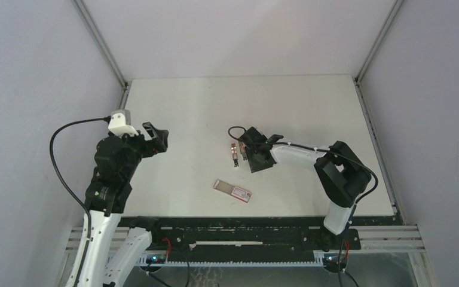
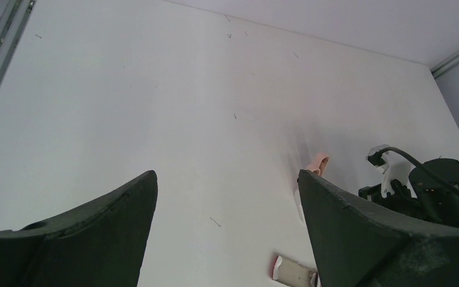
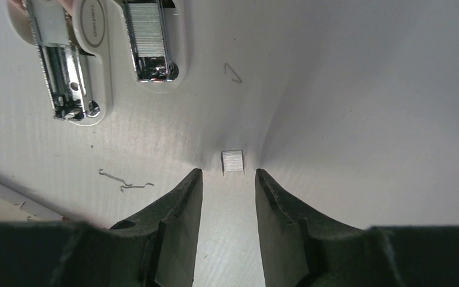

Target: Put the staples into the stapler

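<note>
A white matte table (image 1: pixel 185 101) is seen from above. The left gripper (image 1: pixel 158 139) hangs well to the left of the stapler (image 1: pixel 234 154), its jaws spread wide and empty. The right gripper (image 3: pixel 227 179) sits low just beside the stapler, jaws a narrow gap apart and holding nothing.

The stapler, white plastic and bright metal, lies hinged fully open. Its magazine channel (image 3: pixel 149 42) shows a ribbed silver row of staples. The staples box (image 1: pixel 232 190), flat, pink-red with a white label, lies near the stapler on the side toward the arm bases.

A short grey staple strip (image 3: pixel 233 161) lies near the stapler, just ahead of the right fingertips. The step in hand is probably picking up this strip, which calls for a low, fine pinch on a thin, flat piece. Bent loose staples (image 3: pixel 125 182) lie nearby.
</note>
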Tool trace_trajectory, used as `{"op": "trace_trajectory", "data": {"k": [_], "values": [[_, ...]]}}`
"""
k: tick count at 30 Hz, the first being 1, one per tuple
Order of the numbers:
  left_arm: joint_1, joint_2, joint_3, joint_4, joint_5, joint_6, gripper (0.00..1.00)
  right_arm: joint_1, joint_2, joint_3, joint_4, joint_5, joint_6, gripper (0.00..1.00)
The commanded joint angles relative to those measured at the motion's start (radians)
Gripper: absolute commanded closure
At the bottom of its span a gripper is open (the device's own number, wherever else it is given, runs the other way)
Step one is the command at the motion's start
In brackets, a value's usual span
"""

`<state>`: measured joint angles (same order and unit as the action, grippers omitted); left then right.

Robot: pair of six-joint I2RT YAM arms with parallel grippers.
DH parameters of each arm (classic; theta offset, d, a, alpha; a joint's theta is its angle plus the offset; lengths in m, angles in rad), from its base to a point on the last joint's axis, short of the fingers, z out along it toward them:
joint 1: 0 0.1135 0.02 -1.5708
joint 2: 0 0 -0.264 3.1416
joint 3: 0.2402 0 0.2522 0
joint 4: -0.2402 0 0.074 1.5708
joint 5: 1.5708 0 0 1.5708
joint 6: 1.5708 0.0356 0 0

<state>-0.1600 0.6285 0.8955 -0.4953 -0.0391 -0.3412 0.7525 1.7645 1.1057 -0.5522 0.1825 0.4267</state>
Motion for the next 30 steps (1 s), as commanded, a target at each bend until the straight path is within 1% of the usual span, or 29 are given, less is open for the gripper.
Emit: {"op": "trace_trajectory", "data": {"k": [1,20,30], "values": [[0.012,0.005,-0.030,0.041,0.027,-0.016,0.09,0.001,0.022,0.035,0.039,0.018,0.000,0.63],[0.030,0.008,-0.032,0.052,0.051,-0.022,0.09,-0.001,0.068,0.059,0.035,0.047,-0.020,0.75],[0.032,0.007,-0.035,0.052,0.057,-0.024,0.09,0.005,0.055,0.059,0.021,0.060,-0.016,0.81]]}}
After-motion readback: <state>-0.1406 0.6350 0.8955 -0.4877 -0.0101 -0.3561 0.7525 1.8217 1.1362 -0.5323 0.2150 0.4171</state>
